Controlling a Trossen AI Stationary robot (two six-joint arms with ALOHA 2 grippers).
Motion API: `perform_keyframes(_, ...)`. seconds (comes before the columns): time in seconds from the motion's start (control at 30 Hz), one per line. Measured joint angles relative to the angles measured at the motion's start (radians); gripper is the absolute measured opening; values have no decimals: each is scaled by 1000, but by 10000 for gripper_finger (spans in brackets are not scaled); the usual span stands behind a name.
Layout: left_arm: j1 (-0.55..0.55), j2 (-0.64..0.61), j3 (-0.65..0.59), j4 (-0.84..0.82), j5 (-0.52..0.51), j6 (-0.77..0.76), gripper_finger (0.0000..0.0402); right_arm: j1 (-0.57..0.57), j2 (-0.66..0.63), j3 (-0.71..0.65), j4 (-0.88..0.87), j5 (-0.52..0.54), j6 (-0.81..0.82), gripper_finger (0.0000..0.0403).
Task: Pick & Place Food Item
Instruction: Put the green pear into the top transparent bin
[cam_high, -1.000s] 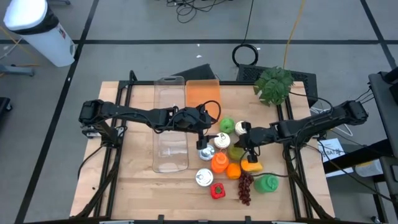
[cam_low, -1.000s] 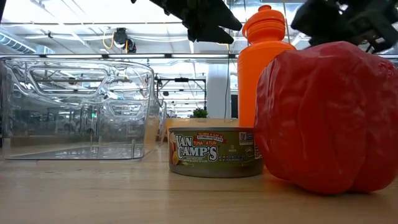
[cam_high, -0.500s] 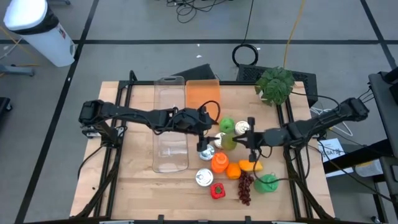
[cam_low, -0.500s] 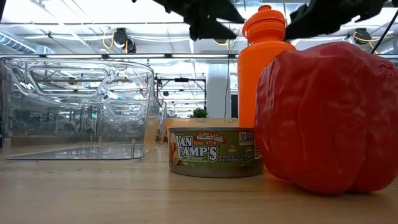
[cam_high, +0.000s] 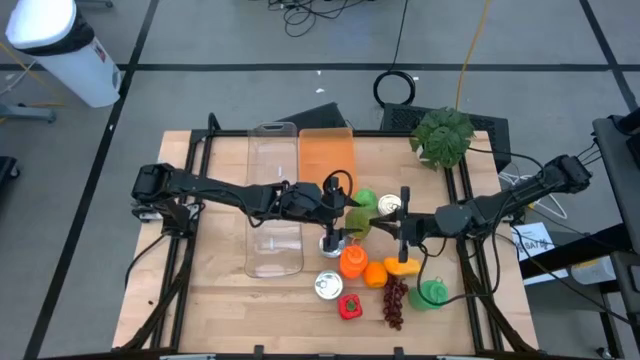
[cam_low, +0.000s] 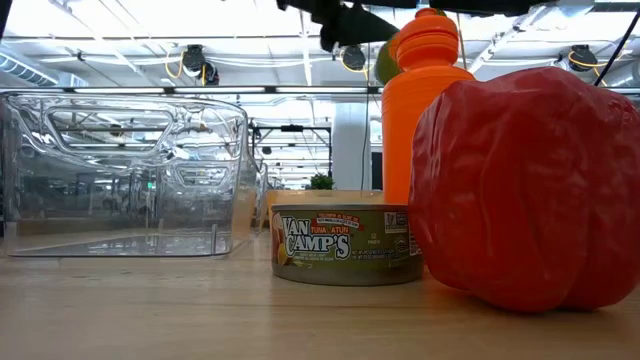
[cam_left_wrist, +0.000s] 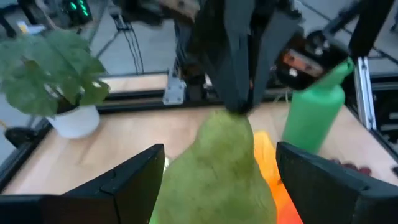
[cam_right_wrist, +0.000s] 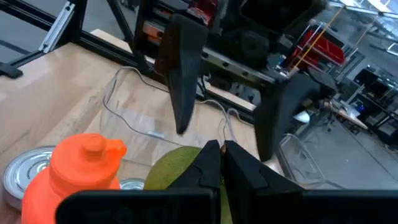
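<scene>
Left hand (cam_high: 349, 214) spread around the green pear (cam_high: 357, 222); right hand (cam_high: 392, 231), clenched, pinched its stem.
Handover seemed underway; next, the left should clamp before the right releases.

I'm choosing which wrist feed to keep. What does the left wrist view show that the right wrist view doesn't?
Only the left wrist view: the green bottle and the potted plant. Only the right wrist view: the orange bottle, a can and the clear container. Both: the pear, the right gripper with jaws shut on its top, the left gripper with jaws open around it, and the wooden table.
</scene>
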Motion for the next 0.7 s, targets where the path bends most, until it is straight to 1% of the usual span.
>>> perform_keyframes(0.2, 1, 66, -1, 76, 3, 17, 303, 0, 22, 0, 44, 1, -44, 0)
perform_keyframes(0.53, 6, 68, 0, 128, 6, 47, 308, 0, 23, 0, 118, -2, -96, 0)
perform_keyframes(0.6, 12, 68, 0, 131, 28, 45, 296, 0, 23, 0, 117, -1, -96, 0)
perform_keyframes(0.7, 20, 68, 0, 132, 102, 46, 253, 0, 29, 0, 117, -3, -96, 0)
